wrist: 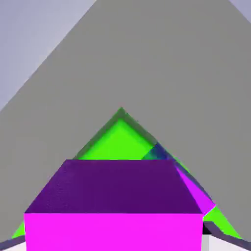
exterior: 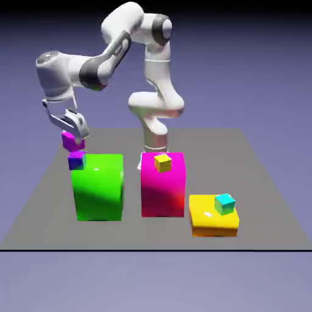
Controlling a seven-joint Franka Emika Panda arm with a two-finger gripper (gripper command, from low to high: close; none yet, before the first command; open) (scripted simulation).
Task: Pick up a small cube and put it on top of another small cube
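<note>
The two-finger metal pincer of the white jointed arm is clenched on a small, glossy magenta-purple cube, which is held clear of the grey flat table. In the hand view, the gripped cube sits between the fingertips and covers much of the lower part.

The small dark blue cube with a purple-magenta top face rests on the large, glossy green block, at the exterior view's left edge of its top. The gripped cube is positioned just above the blue cube; whether the two faces make contact cannot be determined. The hand view shows part of the lower cube's top face projecting beyond the gripped cube.

Adjacent items: a small yellow cube on the tall pink-magenta block; a small cyan cube on the low yellow-orange block, nearer the exterior view's right.
</note>
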